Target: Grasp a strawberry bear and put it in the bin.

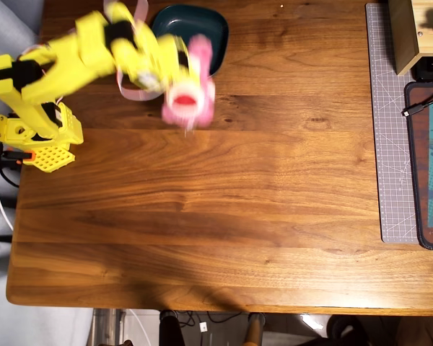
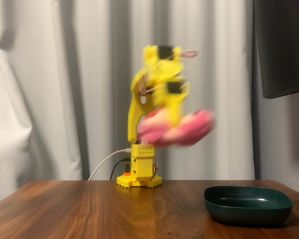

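Note:
The pink strawberry bear [image 1: 190, 97] is held in my yellow gripper [image 1: 182, 72], lifted high above the table and blurred by motion. In the fixed view the bear [image 2: 177, 128] hangs well above the tabletop, left of and higher than the bin [image 2: 247, 203]. The dark teal bin [image 1: 211, 29] sits at the table's far edge in the overhead view, partly covered by the arm and bear. The gripper [image 2: 173, 117] is shut on the bear.
A grey cutting mat [image 1: 390, 122] lies along the right side in the overhead view, with a light wooden box [image 1: 411, 32] and a dark pad [image 1: 429, 166] with a cable. The arm's base [image 2: 138, 172] stands at the table's back.

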`<state>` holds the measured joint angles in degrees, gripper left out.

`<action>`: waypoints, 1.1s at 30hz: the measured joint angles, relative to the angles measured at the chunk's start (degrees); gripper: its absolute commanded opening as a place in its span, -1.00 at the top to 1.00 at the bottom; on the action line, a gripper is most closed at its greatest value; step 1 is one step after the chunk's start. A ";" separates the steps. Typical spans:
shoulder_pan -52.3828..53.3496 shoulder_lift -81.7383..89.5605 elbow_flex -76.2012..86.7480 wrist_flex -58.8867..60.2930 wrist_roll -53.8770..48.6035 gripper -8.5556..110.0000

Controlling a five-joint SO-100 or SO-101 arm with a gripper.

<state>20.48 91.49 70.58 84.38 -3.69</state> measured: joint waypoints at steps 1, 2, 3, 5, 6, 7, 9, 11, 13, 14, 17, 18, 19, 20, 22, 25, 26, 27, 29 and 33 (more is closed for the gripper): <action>3.25 0.00 -0.44 0.35 0.00 0.86; 6.42 0.00 -0.44 0.53 0.00 0.86; 9.76 0.00 -0.44 0.53 0.00 0.86; 16.17 0.00 -0.44 0.35 0.00 0.86; 18.37 0.00 -0.44 -0.26 0.00 0.86; 20.04 0.00 -0.26 -1.14 0.00 0.86; 21.45 0.00 0.26 -3.78 0.00 0.86; 21.18 0.00 0.44 -6.15 0.00 0.86; 20.57 0.00 1.23 -7.65 0.00 0.86; 20.57 0.00 1.58 -8.09 0.00 0.86; 20.57 0.00 2.55 -9.76 0.00 0.86; 19.95 0.00 2.99 -10.99 0.00 0.86; 19.07 0.00 3.69 -12.30 0.00 0.86; 17.84 0.00 4.39 -13.80 0.00 0.86; 14.94 0.00 6.50 -16.70 0.00 0.86; 13.27 0.00 10.90 -20.30 0.00 0.86; 13.36 0.00 12.66 -21.18 0.00 0.86; 13.54 0.00 14.15 -21.80 0.00 0.86; 13.89 0.00 16.96 -23.03 0.00 0.86; 13.80 0.00 20.74 -25.58 0.00 0.86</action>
<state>34.28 91.49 91.32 58.80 -3.69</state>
